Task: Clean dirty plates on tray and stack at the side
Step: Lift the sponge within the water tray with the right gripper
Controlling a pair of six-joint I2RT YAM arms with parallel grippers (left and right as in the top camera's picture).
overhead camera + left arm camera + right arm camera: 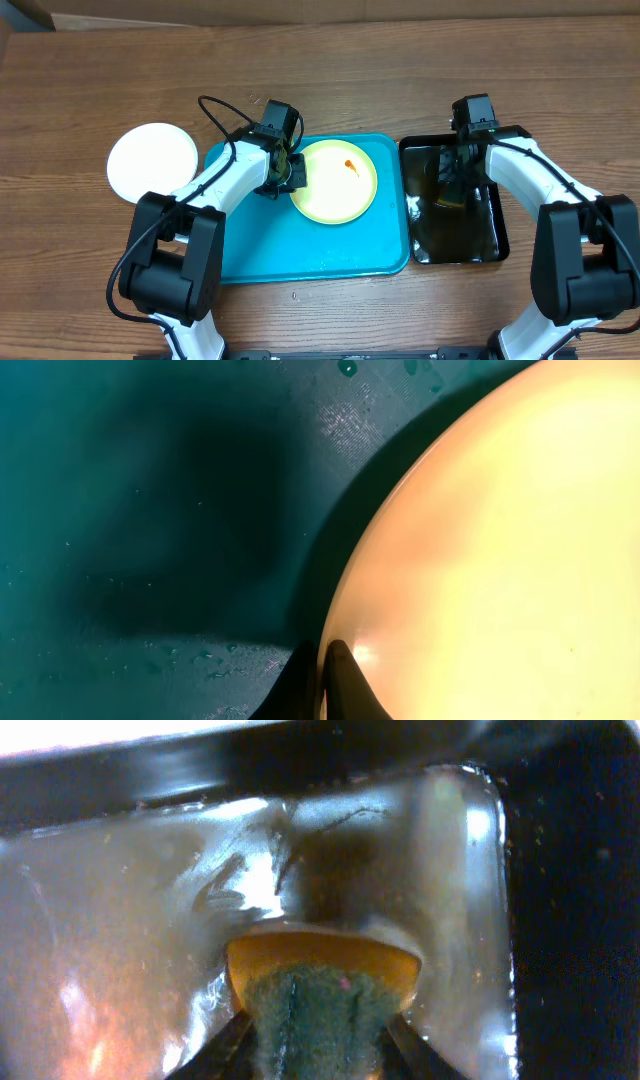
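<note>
A pale yellow plate [335, 182] with a small orange smear [350, 166] lies on the turquoise tray [250, 260]. My left gripper [290, 172] is shut on that plate's left rim; in the left wrist view the dark fingertips [340, 680] pinch the plate's edge [500, 560] above the wet tray floor [150, 510]. A white plate [152, 163] sits on the table left of the tray. My right gripper [452, 185] is down in the black tray [490, 240], closing on a yellow sponge with a green scouring face [320, 990].
The black tray holds shallow water [120, 920] and stands directly right of the turquoise tray. Water droplets [200, 655] dot the turquoise tray near the plate. Bare wooden table [330, 70] lies behind both trays.
</note>
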